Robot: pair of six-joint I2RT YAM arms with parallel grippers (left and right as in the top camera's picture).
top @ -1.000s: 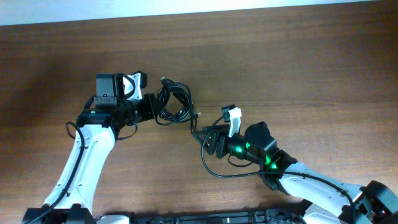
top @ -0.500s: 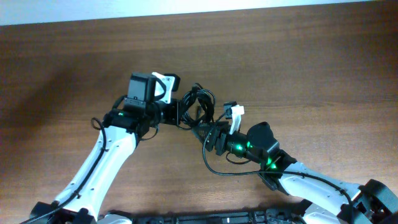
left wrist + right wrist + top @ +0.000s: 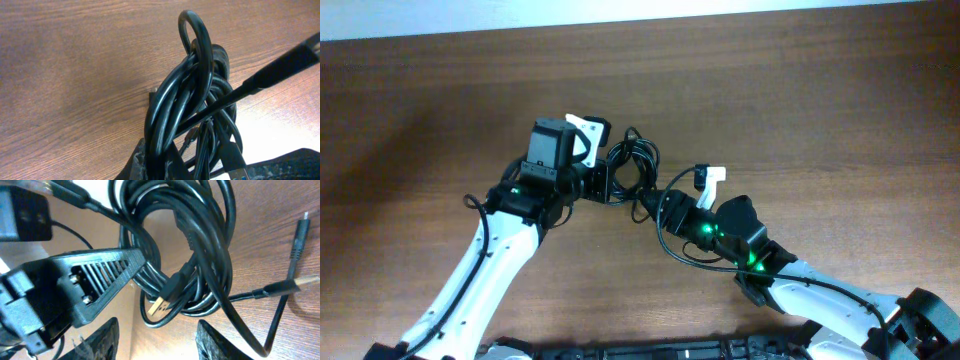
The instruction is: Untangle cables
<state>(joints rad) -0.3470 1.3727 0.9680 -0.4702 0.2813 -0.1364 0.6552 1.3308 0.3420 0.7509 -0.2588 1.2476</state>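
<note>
The cables [image 3: 636,163] are a tangled coil of thin black cords at the table's middle. My left gripper [image 3: 604,181] is shut on the coil's left side; in the left wrist view the cables [image 3: 192,100] rise from between my fingers [image 3: 197,167]. My right gripper [image 3: 652,204] is open just below-right of the coil. In the right wrist view its fingers [image 3: 159,342] are spread below the cables [image 3: 195,240], with a USB plug [image 3: 161,301] hanging just above them. Loose plug ends [image 3: 299,235] hang to the right above the wood.
The wooden table [image 3: 820,110] surrounds both arms. A thicker black wire [image 3: 670,262] loops beside the right arm. In the right wrist view the left gripper's black finger [image 3: 95,282] lies close on the left.
My left arm has carried the coil to the right, toward the right gripper. My right gripper has moved up, close under the coil.
</note>
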